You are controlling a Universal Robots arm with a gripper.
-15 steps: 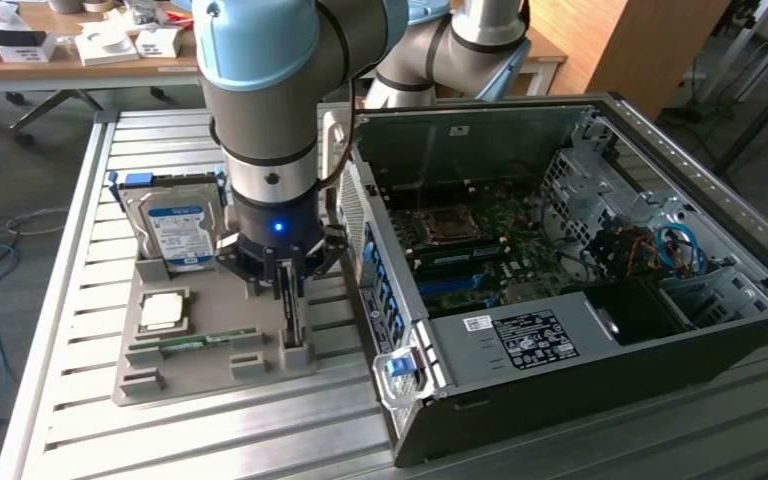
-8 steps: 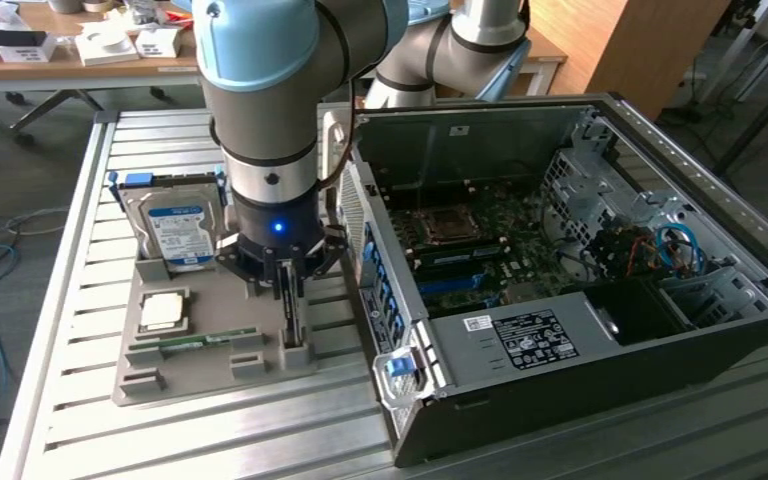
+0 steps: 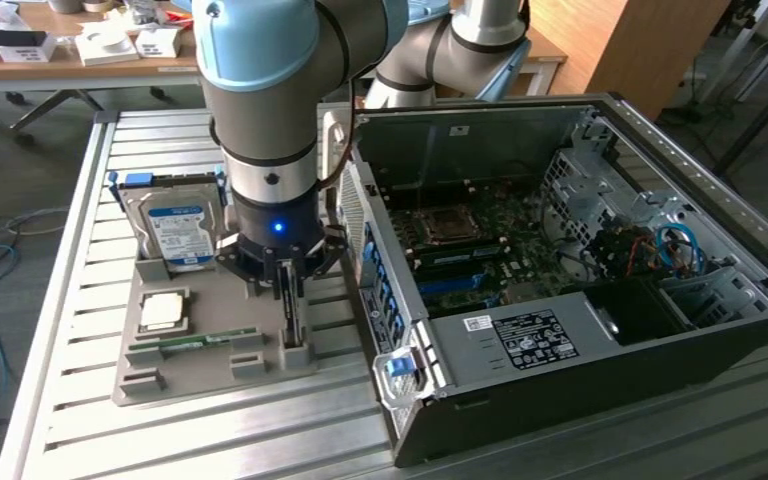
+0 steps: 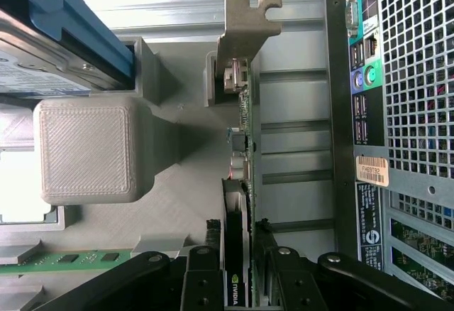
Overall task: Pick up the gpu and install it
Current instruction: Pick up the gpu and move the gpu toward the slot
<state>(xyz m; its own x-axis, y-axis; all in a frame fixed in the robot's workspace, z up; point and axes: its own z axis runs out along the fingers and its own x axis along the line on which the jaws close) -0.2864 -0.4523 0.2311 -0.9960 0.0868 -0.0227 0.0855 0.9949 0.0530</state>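
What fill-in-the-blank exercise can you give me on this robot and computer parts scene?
1. The thin dark expansion card with a grey metal bracket stands ___ in the grey plastic tray.
2. The robot's hand sits over that card, beside the silver hard drive with a ___-and-white label.
3. The black computer case has its side ___, exposing the green motherboard.
Missing words: upright; blue; open.
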